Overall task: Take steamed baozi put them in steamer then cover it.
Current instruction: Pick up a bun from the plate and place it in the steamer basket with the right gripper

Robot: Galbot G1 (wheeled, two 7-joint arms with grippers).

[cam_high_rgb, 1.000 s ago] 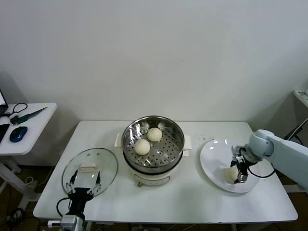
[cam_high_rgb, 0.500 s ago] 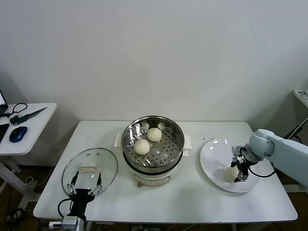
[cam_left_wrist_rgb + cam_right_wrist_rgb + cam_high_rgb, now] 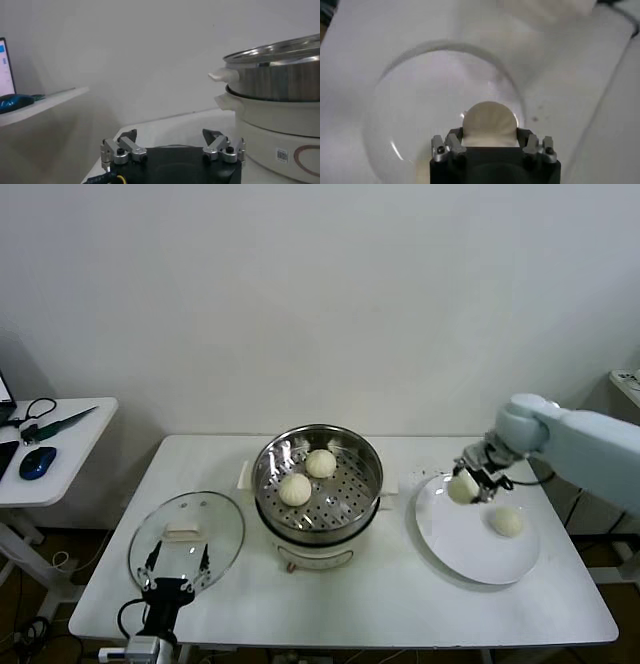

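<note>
The right gripper (image 3: pixel 468 481) has risen from the plate (image 3: pixel 447 529) with a bun (image 3: pixel 461 487) clamped between its fingers, and now hangs over the plate's far left rim, toward the steamer (image 3: pixel 318 489). In the right wrist view the held bun (image 3: pixel 489 123) sits between the fingers (image 3: pixel 454 143), above the plate (image 3: pixel 410 110). A second bun (image 3: pixel 506 521) lies on the plate near the counter's (image 3: pixel 400 604) right edge. Two buns (image 3: pixel 307 476) rest on the steamer's perforated tray at the counter's middle. The lid (image 3: pixel 187 536) lies flat near the front left corner. The left gripper (image 3: pixel 176 572) waits at the front edge by the lid, fingers (image 3: pixel 119 150) spread wide.
</note>
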